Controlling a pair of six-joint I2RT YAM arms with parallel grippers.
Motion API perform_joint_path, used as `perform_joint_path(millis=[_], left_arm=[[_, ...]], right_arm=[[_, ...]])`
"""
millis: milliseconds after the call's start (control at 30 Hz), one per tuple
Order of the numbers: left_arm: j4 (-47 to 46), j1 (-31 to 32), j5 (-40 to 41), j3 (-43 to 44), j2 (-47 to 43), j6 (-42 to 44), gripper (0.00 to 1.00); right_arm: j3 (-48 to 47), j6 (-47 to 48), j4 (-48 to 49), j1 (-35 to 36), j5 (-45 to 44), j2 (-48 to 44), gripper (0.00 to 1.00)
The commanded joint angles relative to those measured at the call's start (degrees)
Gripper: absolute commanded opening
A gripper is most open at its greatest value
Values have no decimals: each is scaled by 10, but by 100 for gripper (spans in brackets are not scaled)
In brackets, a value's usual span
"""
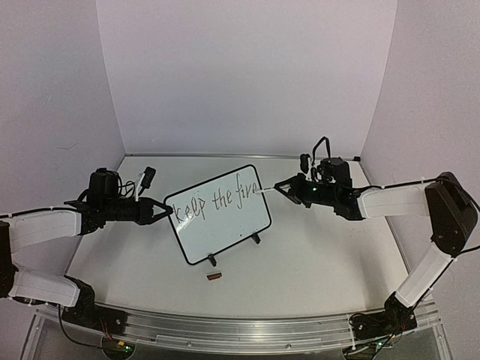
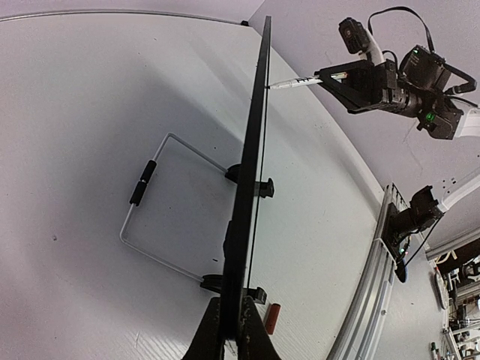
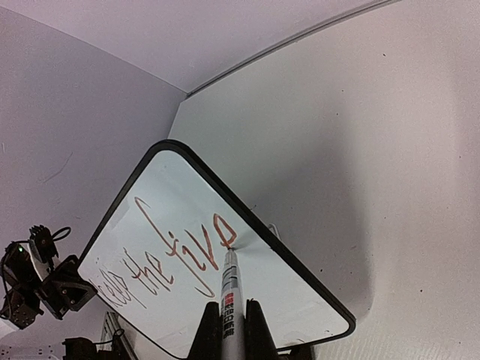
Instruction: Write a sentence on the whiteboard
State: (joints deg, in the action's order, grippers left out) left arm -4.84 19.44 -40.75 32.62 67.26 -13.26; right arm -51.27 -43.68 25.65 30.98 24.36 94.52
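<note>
The whiteboard (image 1: 225, 234) stands tilted on its two black feet at the table's middle. My left gripper (image 1: 169, 211) is shut on the whiteboard's left edge; in the left wrist view the board (image 2: 251, 172) runs edge-on between the fingers of that gripper (image 2: 234, 330). My right gripper (image 3: 229, 330) is shut on a white marker (image 3: 229, 281). Its tip touches the board (image 3: 300, 289) at the end of the last "e". The sentence (image 3: 169, 262) reads "keep the fire" in one slanting line (image 1: 214, 201). From above, the right gripper (image 1: 279, 187) sits at the board's upper right corner.
A small red-brown marker cap (image 1: 215, 277) lies on the table just in front of the board. A wire stand (image 2: 161, 210) props the board from behind. An aluminium rail (image 1: 240, 326) runs along the near edge, and pale walls close in the back and sides.
</note>
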Motion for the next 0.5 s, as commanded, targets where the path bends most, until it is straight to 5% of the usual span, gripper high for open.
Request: perform_joint_path(millis=[0,467], left_arm=[[6,-4,40,23,2,33,0],[6,-4,40,22,-2,32,0]], right_arm=[[9,-3,7,-2,0,6,0],[-3,23,-40,-2,-52,-31,0]])
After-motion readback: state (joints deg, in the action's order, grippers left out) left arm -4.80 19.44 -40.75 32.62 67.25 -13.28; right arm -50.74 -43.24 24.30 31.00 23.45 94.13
